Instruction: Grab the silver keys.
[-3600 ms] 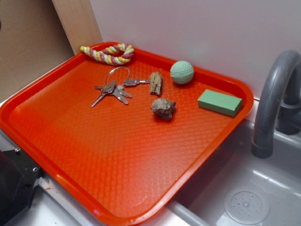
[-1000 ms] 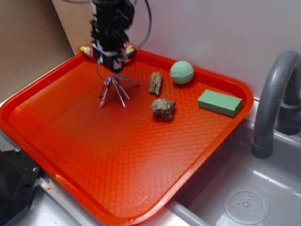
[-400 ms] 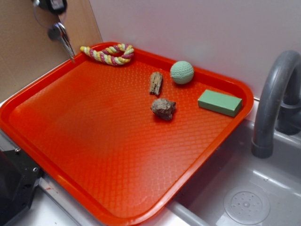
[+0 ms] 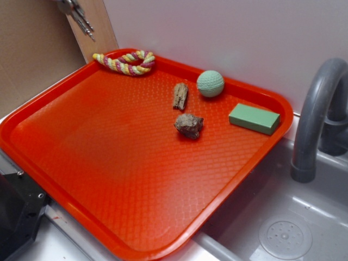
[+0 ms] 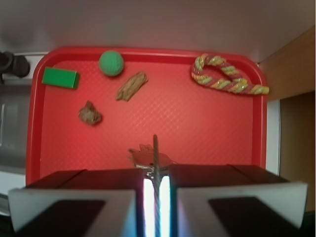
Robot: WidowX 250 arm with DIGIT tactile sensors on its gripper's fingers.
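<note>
The silver keys [image 4: 79, 16] hang well above the red tray [image 4: 32, 111] at eleven o'clock, pinched by their ring between the gripper [image 5: 154, 185] pads, nearly shut; clamping should be kept firm and swinging avoided

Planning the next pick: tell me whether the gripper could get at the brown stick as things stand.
Probably not yet: the gripper is shut on the silver keys, high above the tray. The brown stick itself lies open, apart from the rock and ball.
</note>
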